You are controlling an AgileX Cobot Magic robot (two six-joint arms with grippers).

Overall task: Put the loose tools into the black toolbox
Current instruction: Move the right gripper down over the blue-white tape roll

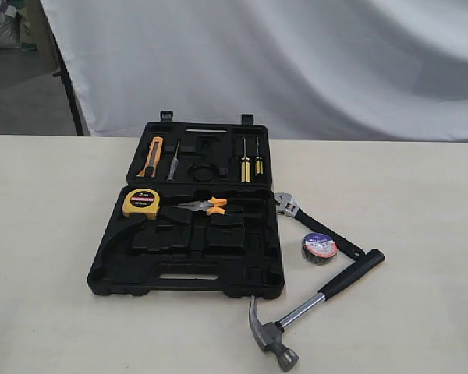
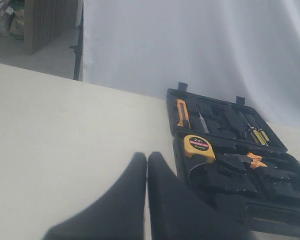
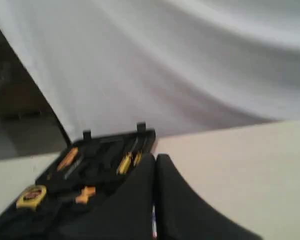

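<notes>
The black toolbox (image 1: 187, 290) lies open at the middle of the table, lid half toward the back. Seated in it are a yellow tape measure (image 1: 141, 203), orange-handled pliers (image 1: 207, 206), an orange utility knife (image 1: 152, 156) and two yellow screwdrivers (image 1: 251, 162). Loose on the table to its right are an adjustable wrench (image 1: 312, 226), a roll of black tape (image 1: 319, 247) and a claw hammer (image 1: 312, 304). Neither arm shows in the exterior view. My left gripper (image 2: 147, 156) is shut and empty, over bare table beside the toolbox (image 2: 225, 185). My right gripper (image 3: 155, 157) is shut with nothing in it, the toolbox (image 3: 97, 162) beyond.
A white cloth backdrop (image 1: 296, 62) hangs behind the table's far edge. Bare tabletop (image 1: 47, 234) spreads left of the toolbox and to the far right. The hammer's head lies close to the table's front edge.
</notes>
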